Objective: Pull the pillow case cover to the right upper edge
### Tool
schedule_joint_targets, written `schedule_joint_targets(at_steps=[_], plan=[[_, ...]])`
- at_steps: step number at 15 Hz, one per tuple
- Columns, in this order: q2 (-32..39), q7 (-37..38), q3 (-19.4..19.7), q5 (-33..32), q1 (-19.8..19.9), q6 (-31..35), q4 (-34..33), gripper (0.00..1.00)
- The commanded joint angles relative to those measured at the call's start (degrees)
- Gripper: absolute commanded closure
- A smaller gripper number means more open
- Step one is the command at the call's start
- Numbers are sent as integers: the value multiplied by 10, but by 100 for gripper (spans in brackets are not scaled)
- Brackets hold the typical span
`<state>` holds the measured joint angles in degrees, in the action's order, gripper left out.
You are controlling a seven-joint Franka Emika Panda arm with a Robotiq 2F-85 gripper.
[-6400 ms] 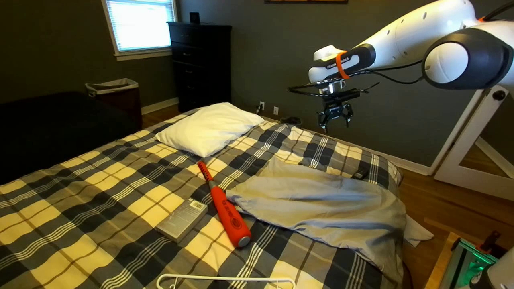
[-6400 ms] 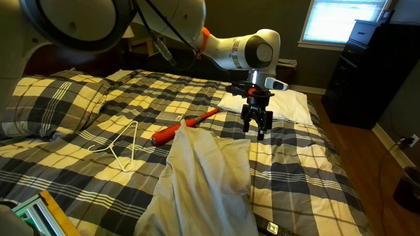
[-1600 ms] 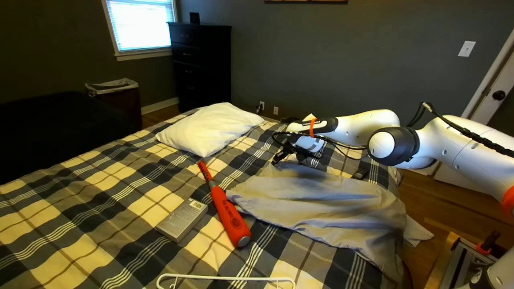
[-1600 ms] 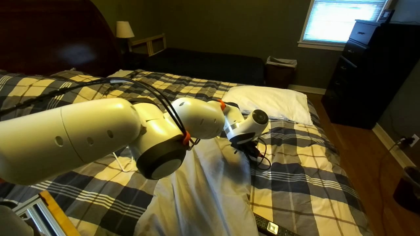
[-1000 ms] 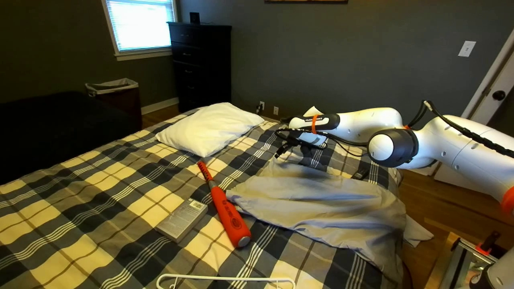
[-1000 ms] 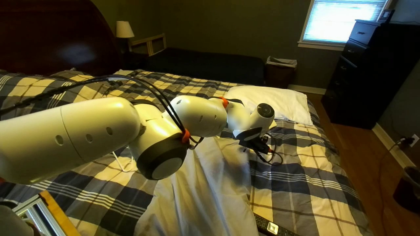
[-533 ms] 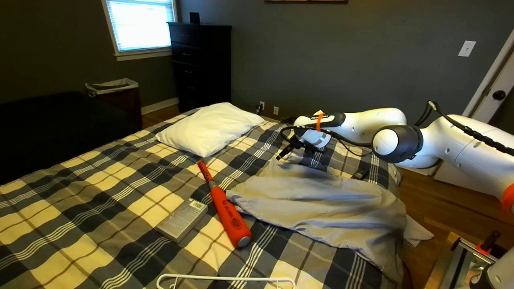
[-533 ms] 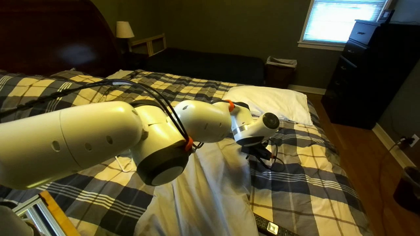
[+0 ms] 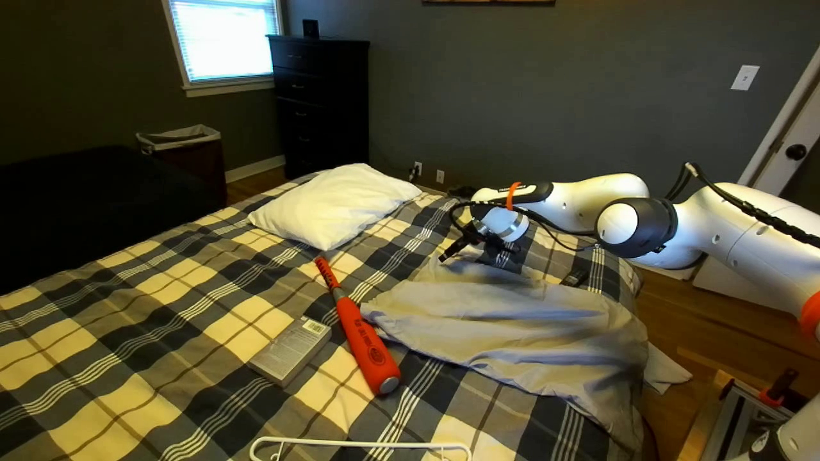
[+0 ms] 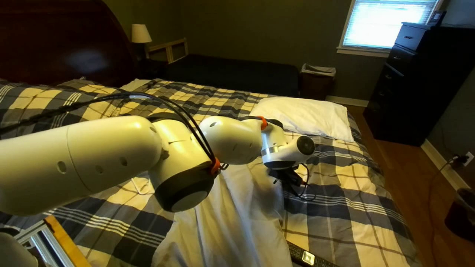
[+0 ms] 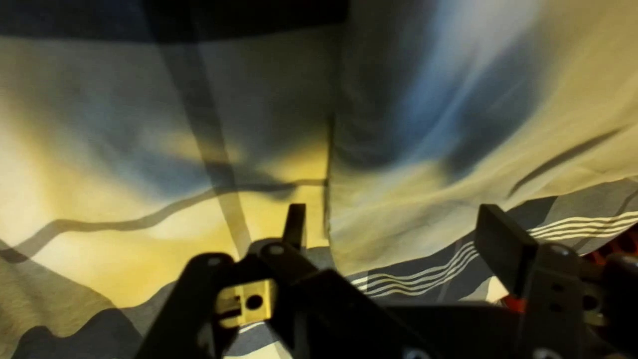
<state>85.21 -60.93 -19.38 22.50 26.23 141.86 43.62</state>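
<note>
The pillow case cover (image 9: 512,320) is a limp, wrinkled pale grey-blue cloth lying flat on the plaid bed cover, shown also in the other views (image 10: 230,222) (image 11: 498,164). My gripper (image 9: 471,255) is low over the cloth's far corner, tilted. In the wrist view my gripper (image 11: 394,223) is open, with the cloth's straight edge and corner between the spread fingers (image 11: 295,224). I cannot tell whether the fingertips touch the cloth. In an exterior view the wrist hides the fingers. The bed cover's border (image 10: 376,181) runs along the bed's right side.
A white pillow (image 9: 336,205) lies beyond the cloth. A red bat (image 9: 368,346) lies beside the cloth, with a grey box (image 9: 291,352) near it. A black remote (image 10: 308,257) lies by the cloth's edge. A white hanger (image 9: 359,443) lies at the front.
Over several seconds the arm has come down from above the bed to the cloth's corner. In the last second the gripper has shifted slightly and lowered. The cloth has not visibly moved.
</note>
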Motion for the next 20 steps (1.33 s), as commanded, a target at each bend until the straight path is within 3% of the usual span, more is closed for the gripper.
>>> schedule_joint_targets(at_steps=[1,8,13,14,15,16,19,20], plan=[[0,-12,-1,18,2,-6,10,46],[0,-9,2,12,-6,-20,8,99],[-1,-5,6,14,-15,21,-12,100],[-2,-7,-7,26,-7,41,-21,100],[4,-28,-43,44,11,33,-43,100],[-3,-1,-10,16,-8,34,-14,99],[-4,-11,-34,28,8,34,-35,100],[14,3,-45,43,3,71,-57,100]])
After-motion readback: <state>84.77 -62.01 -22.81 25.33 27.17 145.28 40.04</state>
